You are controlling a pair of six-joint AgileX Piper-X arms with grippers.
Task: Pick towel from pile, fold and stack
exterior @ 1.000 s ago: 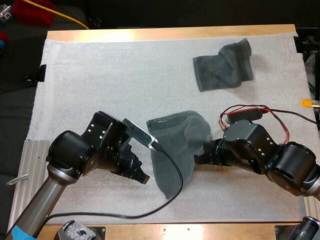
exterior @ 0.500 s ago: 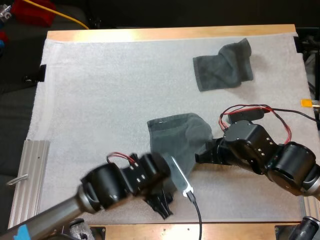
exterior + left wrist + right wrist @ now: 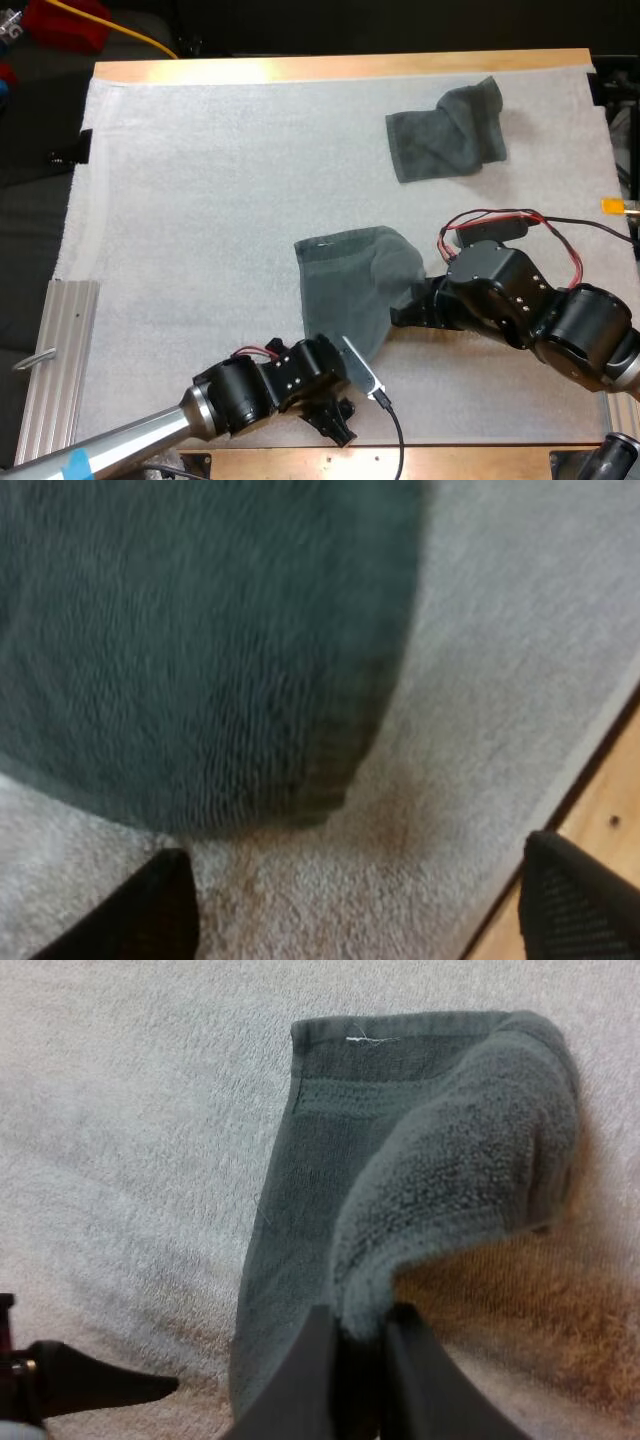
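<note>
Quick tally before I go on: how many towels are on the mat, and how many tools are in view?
Towels: 2, the near towel and the far towel.
Tools: 2, the left tool open, the right tool shut on the near towel.
Total: 4.

High cam sits up at the near side, looking forward and down over the whole mat (image 3: 200, 180). Both wrist cams are right up close on the near towel (image 3: 340, 290), so all three views share it.
</note>
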